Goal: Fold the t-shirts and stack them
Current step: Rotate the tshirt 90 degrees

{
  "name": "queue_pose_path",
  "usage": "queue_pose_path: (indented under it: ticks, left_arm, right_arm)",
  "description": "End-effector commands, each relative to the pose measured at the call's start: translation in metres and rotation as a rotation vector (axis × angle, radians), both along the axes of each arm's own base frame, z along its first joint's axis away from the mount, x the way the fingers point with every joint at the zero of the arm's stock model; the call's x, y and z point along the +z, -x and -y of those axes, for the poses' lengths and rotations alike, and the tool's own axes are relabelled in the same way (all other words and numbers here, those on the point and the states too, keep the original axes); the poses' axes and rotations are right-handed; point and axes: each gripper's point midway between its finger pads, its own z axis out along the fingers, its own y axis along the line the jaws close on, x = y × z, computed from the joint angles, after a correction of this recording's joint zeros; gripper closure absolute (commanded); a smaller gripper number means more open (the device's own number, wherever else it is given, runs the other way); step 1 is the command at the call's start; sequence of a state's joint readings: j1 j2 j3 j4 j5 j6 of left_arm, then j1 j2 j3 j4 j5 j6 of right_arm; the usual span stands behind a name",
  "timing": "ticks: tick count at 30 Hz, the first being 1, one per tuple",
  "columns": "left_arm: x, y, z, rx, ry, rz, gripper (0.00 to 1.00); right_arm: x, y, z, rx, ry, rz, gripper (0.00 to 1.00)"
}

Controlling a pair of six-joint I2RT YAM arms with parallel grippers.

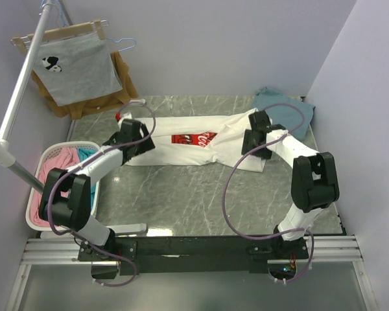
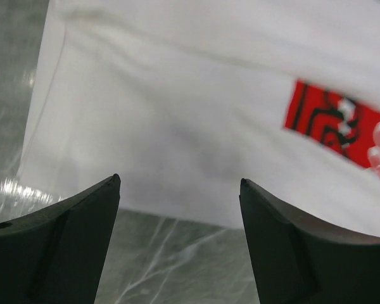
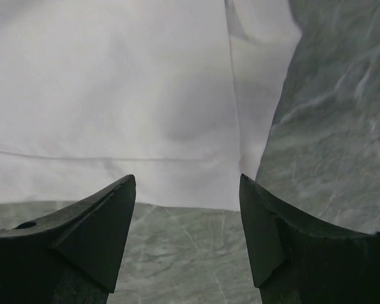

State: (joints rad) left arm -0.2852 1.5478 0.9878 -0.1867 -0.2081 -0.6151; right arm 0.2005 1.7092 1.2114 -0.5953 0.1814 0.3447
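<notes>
White t-shirt (image 1: 175, 153) folded into a long strip on marble table (image 1: 181, 201), red logo (image 1: 193, 138) up, left gripper (image 2: 180, 180) released and empty over its 9 o'clock end, right gripper (image 3: 187, 178) likewise at 3 o'clock, teal t-shirt (image 1: 288, 111) at 1 o'clock.

on the white tee (image 1: 168, 154): a red logo (image 1: 194, 138) with white script lettering, seemingly "coca-cola" from above, though too small to be sure. in the left wrist view, blurred and cut off at the edge, just white curls and black outlines on red. on the grey shirt (image 1: 78, 71): a black-and-white animal mark (image 1: 50, 63), no legible letters.
</notes>
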Motion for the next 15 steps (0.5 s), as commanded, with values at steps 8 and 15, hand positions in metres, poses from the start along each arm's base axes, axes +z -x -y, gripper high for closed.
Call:
queue_pose_path:
  ticks: [8, 15]
  left_arm:
    - [-0.046, 0.029, -0.013, 0.053, -0.001, -0.061, 0.18]
    - [-0.057, 0.033, -0.019, 0.066, -0.026, -0.095, 0.18]
  right_arm:
    - [-0.022, 0.023, 0.017, -0.047, -0.037, -0.01, 0.28]
    - [-0.034, 0.026, 0.021, -0.045, -0.07, -0.042, 0.37]
